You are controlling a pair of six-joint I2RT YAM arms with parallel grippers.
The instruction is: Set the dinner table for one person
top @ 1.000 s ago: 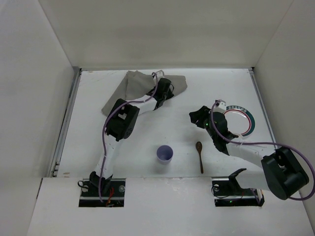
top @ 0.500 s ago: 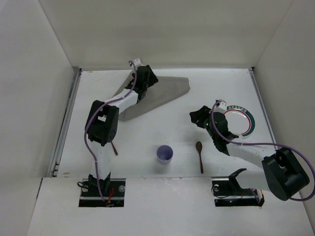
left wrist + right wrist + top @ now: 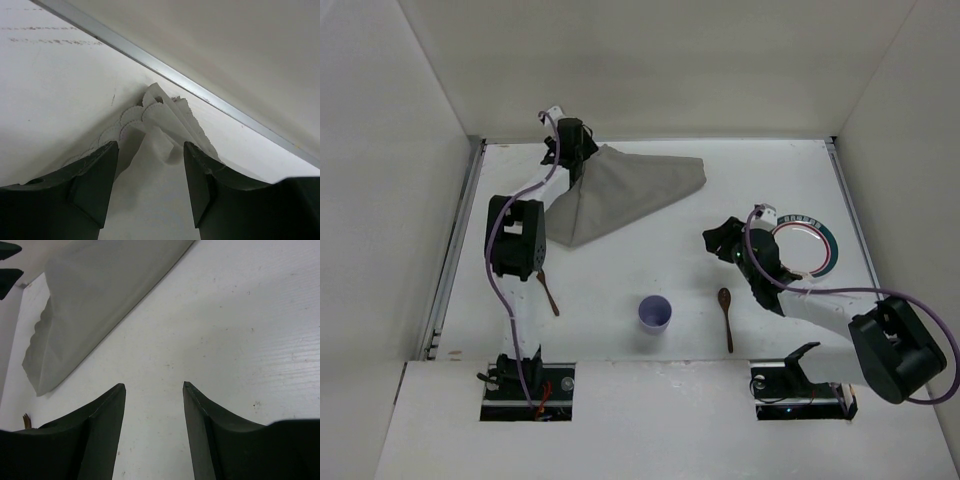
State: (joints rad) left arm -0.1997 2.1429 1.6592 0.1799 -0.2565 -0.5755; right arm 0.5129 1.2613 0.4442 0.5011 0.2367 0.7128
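Observation:
The white dinner table (image 3: 610, 275) carries a grey cloth mat (image 3: 620, 190) spread out at the back left. My left gripper (image 3: 578, 155) is at the mat's far left corner by the back wall. In the left wrist view the left gripper (image 3: 150, 145) is open, with the mat's bunched, scalloped corner (image 3: 160, 117) lying between and beyond the jaws. My right gripper (image 3: 716, 238) is open and empty just above bare table, left of a white plate with a teal rim (image 3: 807, 246). The right wrist view shows the right gripper (image 3: 153, 385) open, with the mat (image 3: 95, 305) beyond it.
A purple cup (image 3: 655, 313) stands at the near middle. A wooden spoon (image 3: 725, 316) lies to its right. A second brown utensil (image 3: 548, 290) lies near the left arm. Metal rails (image 3: 200, 95) and white walls border the table.
My left gripper has swung left to the far back corner, and the already spread mat has changed shape somewhat. A brown utensil has come into view. The right arm barely moved.

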